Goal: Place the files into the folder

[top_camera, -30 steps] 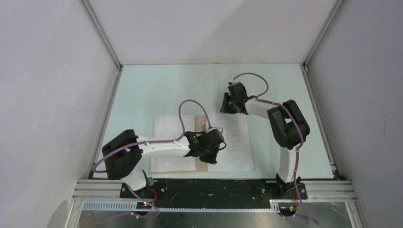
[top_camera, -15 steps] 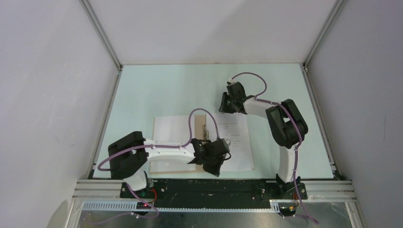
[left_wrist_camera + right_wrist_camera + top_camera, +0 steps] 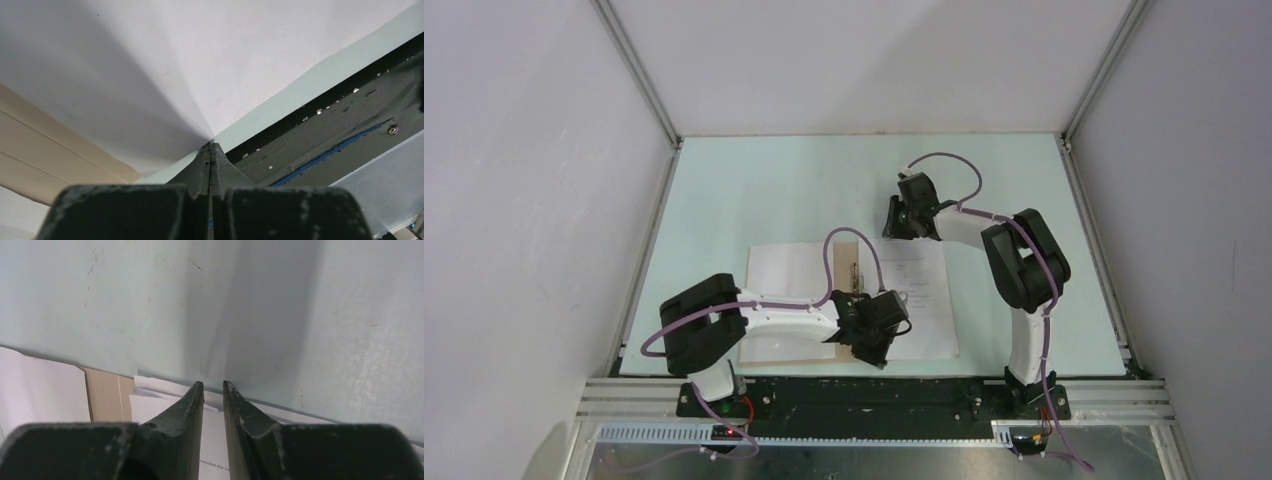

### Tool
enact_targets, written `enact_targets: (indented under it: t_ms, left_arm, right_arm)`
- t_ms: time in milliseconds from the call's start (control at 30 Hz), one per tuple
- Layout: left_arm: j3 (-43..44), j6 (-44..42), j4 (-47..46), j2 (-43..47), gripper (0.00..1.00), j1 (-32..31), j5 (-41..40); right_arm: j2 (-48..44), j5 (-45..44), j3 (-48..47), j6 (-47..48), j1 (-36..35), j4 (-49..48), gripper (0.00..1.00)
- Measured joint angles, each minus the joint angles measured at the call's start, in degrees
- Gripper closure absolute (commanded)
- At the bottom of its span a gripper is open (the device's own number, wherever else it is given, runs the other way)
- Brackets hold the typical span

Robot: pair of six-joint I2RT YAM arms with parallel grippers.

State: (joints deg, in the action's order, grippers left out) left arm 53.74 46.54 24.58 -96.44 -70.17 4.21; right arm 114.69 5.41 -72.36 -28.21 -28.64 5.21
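Observation:
The tan folder [image 3: 849, 262] lies open on the table, and white files [image 3: 927, 300] cover both leaves. Another white sheet [image 3: 786, 295] rests on the left leaf. My left gripper [image 3: 876, 355] is at the near edge of the right-hand sheets. In the left wrist view it [image 3: 211, 146] is shut on the corner of a white sheet [image 3: 175, 75], which bends up toward the tips, with tan folder card [image 3: 40, 150] beside it. My right gripper [image 3: 892, 228] hovers at the far edge of the files. Its fingers [image 3: 213, 385] stand slightly apart with nothing between them, above printed sheets [image 3: 150, 402] and the folder [image 3: 107, 395].
The pale green table [image 3: 774, 190] is walled by white panels on three sides. A black base rail [image 3: 854, 395] runs along the near edge, just beyond my left fingertips [image 3: 325, 130]. Purple cables loop over both arms.
My left gripper has moved from the folder's spine toward the near edge of the right-hand sheets. The right gripper has shifted slightly and its fingers have narrowed a little.

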Motion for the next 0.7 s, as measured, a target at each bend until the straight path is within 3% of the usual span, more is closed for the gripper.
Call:
enact_targets:
  t_ms: [467, 700]
  left_arm:
    - [0.0, 0.0, -0.1, 0.0, 1.0, 0.9, -0.6]
    - [0.0, -0.5, 0.0, 1.0, 0.91, 1.2, -0.5]
  right_arm:
    - [-0.1, -0.7, -0.3, 0.0, -1.8, 1.2, 0.75]
    - [-0.1, 0.8, -0.9, 0.4, -1.0, 1.8, 0.58]
